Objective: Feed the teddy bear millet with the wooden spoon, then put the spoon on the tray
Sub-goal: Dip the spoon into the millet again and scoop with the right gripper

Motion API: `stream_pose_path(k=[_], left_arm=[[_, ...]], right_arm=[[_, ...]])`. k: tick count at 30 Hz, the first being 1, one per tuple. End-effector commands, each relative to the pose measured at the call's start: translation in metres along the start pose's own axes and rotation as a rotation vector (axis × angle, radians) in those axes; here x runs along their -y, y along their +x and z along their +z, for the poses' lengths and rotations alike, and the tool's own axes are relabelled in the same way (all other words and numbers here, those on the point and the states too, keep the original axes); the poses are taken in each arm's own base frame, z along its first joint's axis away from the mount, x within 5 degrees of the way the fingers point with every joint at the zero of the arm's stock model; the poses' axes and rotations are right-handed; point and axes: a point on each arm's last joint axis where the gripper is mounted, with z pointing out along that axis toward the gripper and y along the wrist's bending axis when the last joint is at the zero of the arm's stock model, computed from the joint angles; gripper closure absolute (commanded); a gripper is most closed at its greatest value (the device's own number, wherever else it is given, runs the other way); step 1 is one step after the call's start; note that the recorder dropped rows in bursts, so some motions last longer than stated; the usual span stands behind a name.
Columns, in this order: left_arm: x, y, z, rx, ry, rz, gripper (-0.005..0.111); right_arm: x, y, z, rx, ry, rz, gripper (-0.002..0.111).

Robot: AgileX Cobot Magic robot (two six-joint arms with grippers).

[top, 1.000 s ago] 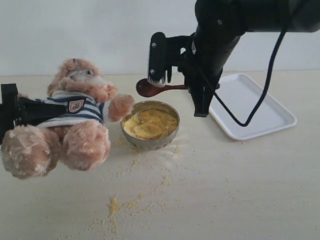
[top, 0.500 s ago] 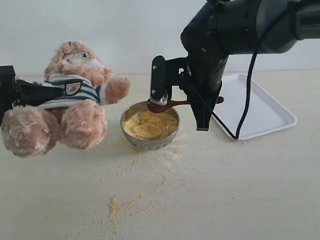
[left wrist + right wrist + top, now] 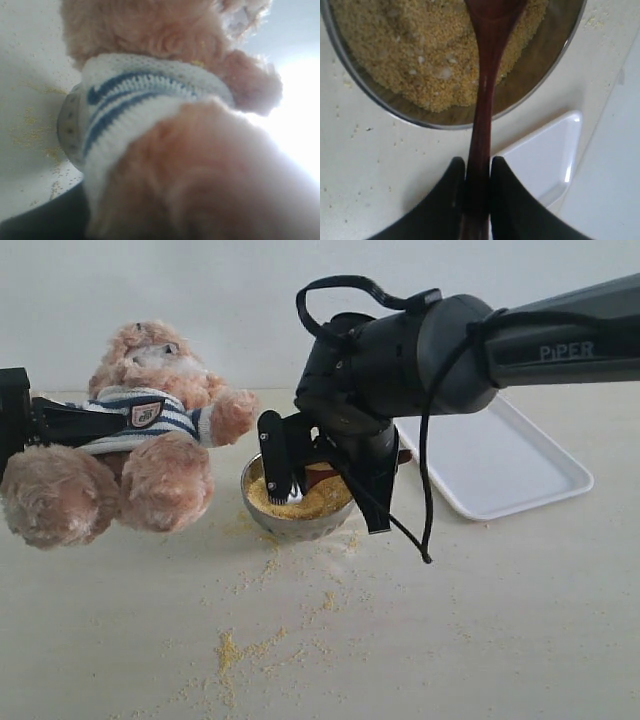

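Presently the right gripper [image 3: 477,167] pinches the slim reddish-brown wooden spoon [image 3: 484,85], tip down in the yellow millet [image 3: 405,55]; lifting it tilted risks further spillage. The left gripper [image 3: 70,427] clamps the fluffy striped-shirted teddy bear [image 3: 160,470] nearby

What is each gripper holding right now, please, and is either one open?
Left gripper: closed around the teddy bear, at its torso.
Right gripper: closed on the wooden spoon, at its handle.
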Motion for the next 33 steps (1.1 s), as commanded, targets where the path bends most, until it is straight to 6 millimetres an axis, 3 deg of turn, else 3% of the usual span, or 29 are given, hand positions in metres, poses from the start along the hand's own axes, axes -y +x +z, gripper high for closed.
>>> stream_pose_path(k=[1,22,33], left_arm=[[0.004,-0.002,0.000,0.009,0.039,-0.008,0.102],[0.004,-0.002,0.000,0.009,0.039,-0.008,0.102],[0.004,-0.003,0.000,0.009,0.038,-0.006,0.102]], right_arm=[[0.001,-0.001,-0.001,-0.002,0.011,0.071,0.108],[-0.011,0.000,-0.002,-0.018,-0.121,0.200,0.108],[0.001,0.006,-0.023,0.024,-0.075,0.275,0.108]])
